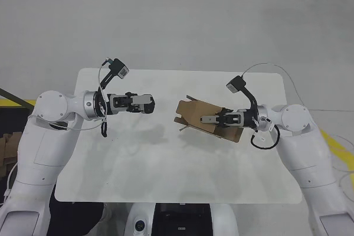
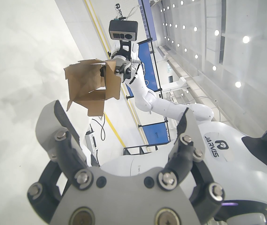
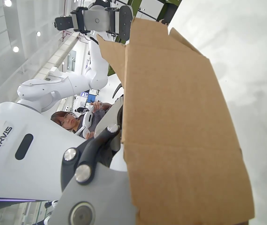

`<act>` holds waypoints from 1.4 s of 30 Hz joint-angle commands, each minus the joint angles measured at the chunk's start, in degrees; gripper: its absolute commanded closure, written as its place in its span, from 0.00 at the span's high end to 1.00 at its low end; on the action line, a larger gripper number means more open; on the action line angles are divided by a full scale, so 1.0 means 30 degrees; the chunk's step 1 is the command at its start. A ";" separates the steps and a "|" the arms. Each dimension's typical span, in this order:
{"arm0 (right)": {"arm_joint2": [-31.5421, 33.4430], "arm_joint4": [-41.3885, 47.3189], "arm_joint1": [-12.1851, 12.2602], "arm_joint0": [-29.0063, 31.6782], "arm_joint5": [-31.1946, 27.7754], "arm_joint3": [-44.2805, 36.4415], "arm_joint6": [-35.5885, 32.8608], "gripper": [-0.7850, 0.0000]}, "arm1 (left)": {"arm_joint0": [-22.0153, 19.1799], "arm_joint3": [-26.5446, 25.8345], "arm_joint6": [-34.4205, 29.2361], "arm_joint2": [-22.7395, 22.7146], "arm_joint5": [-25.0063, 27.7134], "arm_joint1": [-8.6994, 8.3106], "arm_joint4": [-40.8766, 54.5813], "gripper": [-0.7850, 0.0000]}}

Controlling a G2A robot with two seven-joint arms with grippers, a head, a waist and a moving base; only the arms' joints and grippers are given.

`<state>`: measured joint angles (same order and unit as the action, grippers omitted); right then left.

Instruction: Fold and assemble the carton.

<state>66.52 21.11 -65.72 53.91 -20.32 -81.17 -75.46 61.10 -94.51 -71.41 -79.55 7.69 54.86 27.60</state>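
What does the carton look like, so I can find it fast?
Start at the white table. Over its right half, as the top view shows it, the right gripper holds the carton. It is the only brown cardboard thing there, half-unfolded with loose flaps.

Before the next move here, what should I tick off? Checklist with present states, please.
1. Right pincer shut on the carton: ok.
2. Left pincer open and empty: ok.
3. Left pincer apart from carton: ok.
4. Carton flaps folded closed: not ok, several stand open.
5. Hold firm enough for folding: cannot tell.
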 commanded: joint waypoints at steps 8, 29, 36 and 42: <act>-0.0268 0.2282 -0.0011 -0.0742 -0.0465 0.1248 -0.2105 0.00 | 0.0567 0.0218 0.0191 0.0128 0.0555 -0.0069 -0.1075 1.00; -0.2332 0.7455 -0.0272 -0.3812 0.1343 0.4845 -0.4179 0.00 | 0.1029 0.1460 0.5357 -0.0013 1.3750 0.0300 -0.5552 1.00; -0.3475 0.8024 -0.0059 -0.4462 0.1342 0.5445 -0.4179 0.00 | 0.1054 0.1318 0.8541 -0.0097 1.6769 0.0376 -1.0261 1.00; -0.3619 0.8148 0.0005 -0.4546 0.1341 0.5513 -0.4179 0.00 | 0.1232 0.0007 1.1112 -0.0085 1.6769 0.0454 -1.4790 1.00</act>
<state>55.65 45.58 -65.70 40.26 -16.29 -64.62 -88.00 64.67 -93.82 -40.26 -79.85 58.00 56.19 -13.99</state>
